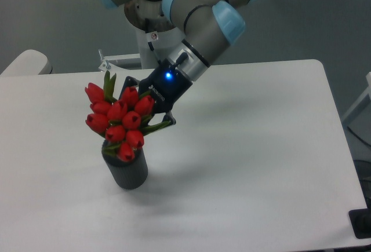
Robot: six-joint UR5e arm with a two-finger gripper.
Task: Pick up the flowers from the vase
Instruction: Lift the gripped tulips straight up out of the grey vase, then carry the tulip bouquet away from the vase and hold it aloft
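Fixed camera, gripper (146, 102) clamped on flowers (119, 121), bunch above vase (127, 171)

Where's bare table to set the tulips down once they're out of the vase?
Open white table right of the vase out to the right edge, plus the front strip below the vase. Crowded spot: around the flowers, where the gripper and arm reach in from behind.

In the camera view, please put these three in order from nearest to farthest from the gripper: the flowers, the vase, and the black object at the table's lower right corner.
1. The flowers: right at the gripper, on its left in the picture.
2. The vase: below the flowers, lower left of the gripper.
3. The black object: far off at the table's lower right corner.
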